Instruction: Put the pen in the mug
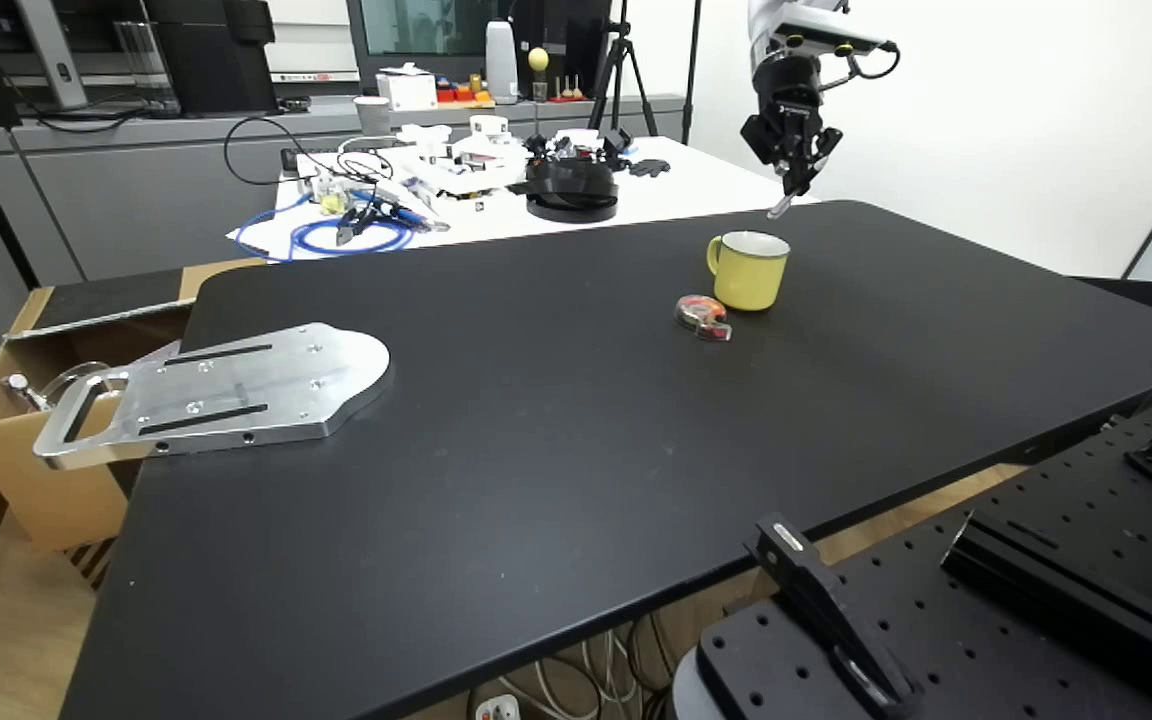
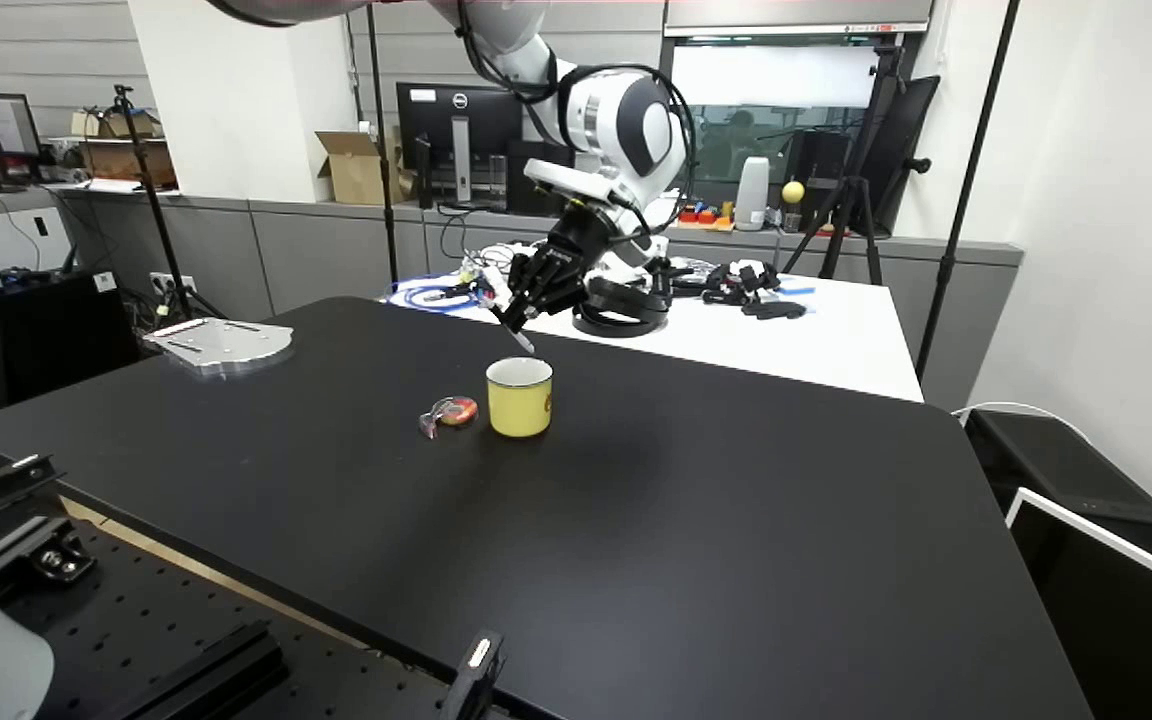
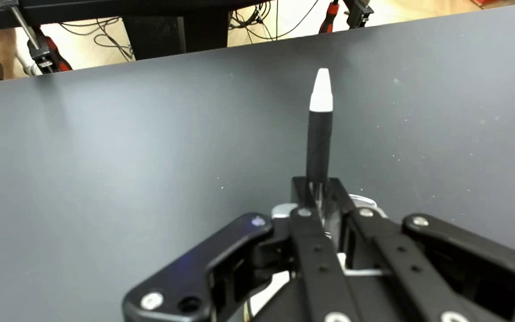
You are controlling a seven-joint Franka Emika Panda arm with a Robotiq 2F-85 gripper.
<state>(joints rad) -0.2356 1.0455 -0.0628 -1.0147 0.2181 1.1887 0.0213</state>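
Pen (image 3: 319, 143): gripped at the fingertips; white tip (image 3: 322, 91) and black grip section exposed beyond the jaws; a clear stretch of barrel seen between the fingers (image 3: 310, 232).
Pen axis: nearly in line with the fingers in the wrist view, leaning slightly; slanted, neither upright nor flat, in both exterior views.
Pen direction: tip end pointed out of the jaws and downward.
Gripper (image 3: 318, 190): hung tilted over the table; jaws set nearly parallel, the pen pinched between them.
Arm (image 2: 626, 105): white-shelled, seen above and behind the jaws in an exterior view.
Mug (image 1: 750, 275): yellow, stood upright below the jaws; white interior partly seen; handle (image 1: 712, 256) on the picture side away from the jaws.
Tip to rim: tip seen just above the rim in both exterior views, a narrow gap showing; whether it is lined up with the mouth cannot be told.
Tape dispenser (image 2: 457, 410): small, red and clear, laid below the jaws, just beside the mug; a gap between the two is seen in an exterior view.
Black table (image 1: 536, 470): spread beneath the jaws; mug and dispenser borne on it.
White table (image 2: 816, 345): seen beyond the jaws in both exterior views; loaded with assorted equipment, a round black part (image 1: 572, 185) among it.
Metal plate (image 1: 256, 380): laid flat, well apart from the jaws; slotted handle end reaching past the table edge.
Base plate (image 1: 1066, 505): black, perforated, across the table from the jaws.
Tripod (image 1: 620, 45): black, farthest noted from the jaws, behind the white table.
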